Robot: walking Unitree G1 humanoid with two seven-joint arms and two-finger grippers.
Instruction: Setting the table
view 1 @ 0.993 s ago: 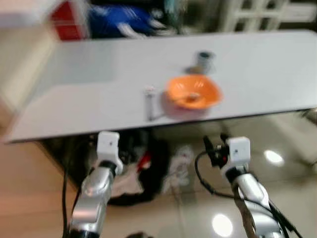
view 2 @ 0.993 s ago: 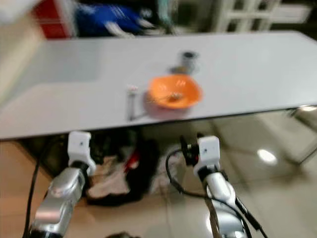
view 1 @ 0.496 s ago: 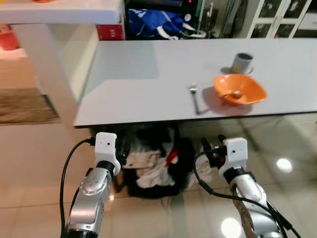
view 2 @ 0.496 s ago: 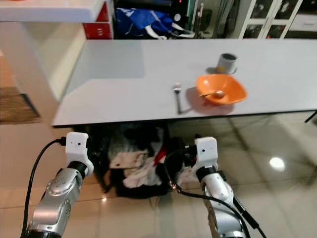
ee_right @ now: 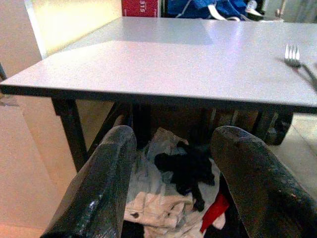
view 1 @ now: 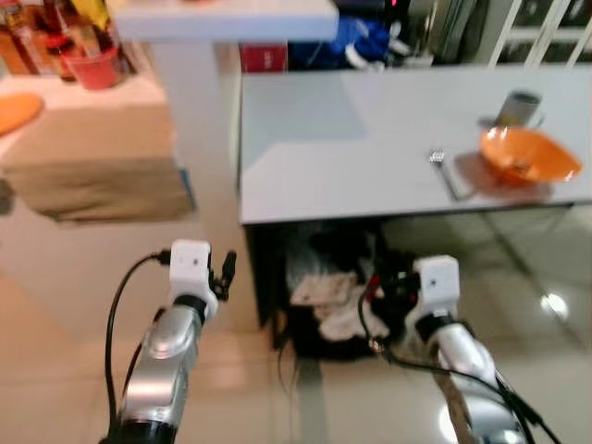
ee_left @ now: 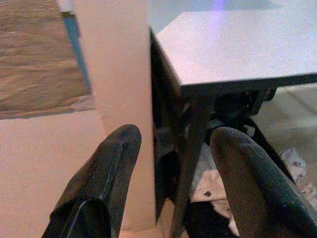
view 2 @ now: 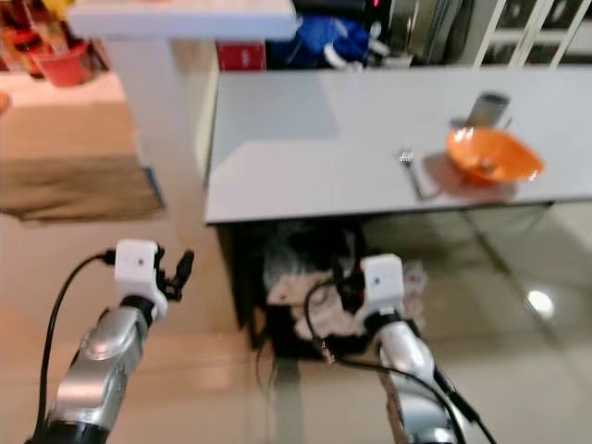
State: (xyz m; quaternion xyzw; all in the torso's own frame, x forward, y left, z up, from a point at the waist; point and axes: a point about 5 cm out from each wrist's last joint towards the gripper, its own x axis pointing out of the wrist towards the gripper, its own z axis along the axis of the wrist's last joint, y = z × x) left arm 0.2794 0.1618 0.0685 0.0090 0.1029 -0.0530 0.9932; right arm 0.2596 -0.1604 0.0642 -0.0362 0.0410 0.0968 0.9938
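While both arms hang low in the bottom half of the head views, the grey table (view 1: 370, 139) stretches across the upper right of the frame. Toward its right end sits an orange bowl (view 1: 529, 155), with a fork (view 1: 448, 173) lying just to its left and a grey cup (view 1: 518, 107) just behind it, near the top right corner. These 3 things are close together, the fork parallel to the bowl's side and apart from it.

The left gripper (ee_left: 171, 178) is held in the lower left of the left eye view, above the tiled floor (view 1: 65, 305), its 2 black fingers (ee_left: 106, 173) spread apart with nothing between them; in its wrist view they frame the table's corner and a pale pillar (ee_left: 116, 64). The right gripper (ee_right: 171, 183) is at lower centre-right, in front of the table's near edge, its fingers (ee_right: 106, 183) likewise apart and empty. Between them, in the right wrist view, lies a heap of clothes (ee_right: 171, 193) under the table, white, black and a bit of red.

At upper left of the left eye view stands a low beige counter (view 1: 92, 148) with a red container (view 1: 95, 67) on it. Behind the table, at top centre, sit a blue bag (view 1: 361, 39) and a red box (view 1: 264, 57). The head views are somewhat blurred.
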